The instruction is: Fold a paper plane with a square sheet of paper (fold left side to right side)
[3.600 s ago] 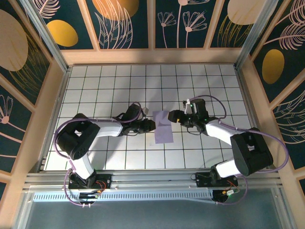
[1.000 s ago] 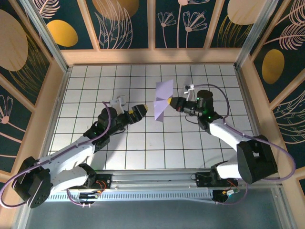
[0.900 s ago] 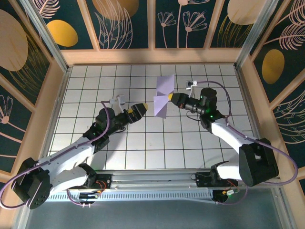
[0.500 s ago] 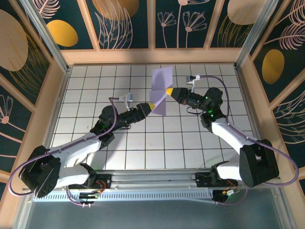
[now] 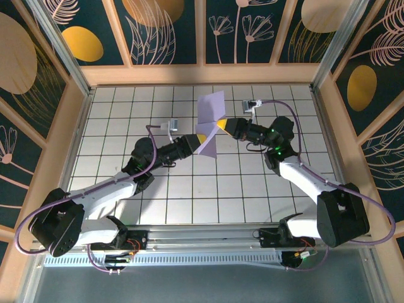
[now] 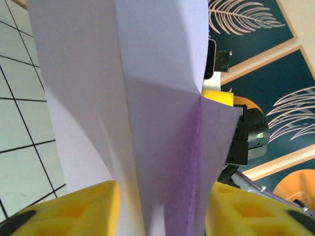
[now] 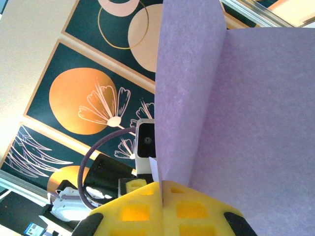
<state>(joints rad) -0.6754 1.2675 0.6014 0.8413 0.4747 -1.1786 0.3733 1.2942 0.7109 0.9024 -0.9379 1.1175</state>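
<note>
The lavender square sheet of paper (image 5: pixel 210 123), folded into a narrow creased shape, hangs in the air above the table's far middle. My right gripper (image 5: pixel 222 124) is shut on its right edge; in the right wrist view the yellow pads (image 7: pixel 147 211) meet on the paper (image 7: pixel 246 123). My left gripper (image 5: pixel 201 137) reaches in from the left. In the left wrist view its yellow pads (image 6: pixel 74 209) stand apart on either side of the paper's centre crease (image 6: pixel 157 98), the right one against the paper's edge and the left one with a gap.
The white grid table (image 5: pixel 189 196) lies below both raised arms. Wooden walls with dark floral panels (image 5: pixel 164 25) enclose it on three sides. A metal rail (image 5: pixel 202 243) runs along the near edge by the arm bases.
My left arm has stretched toward the paper and brought its jaws round it, narrowing them. My right gripper has carried the paper up and slightly left.
</note>
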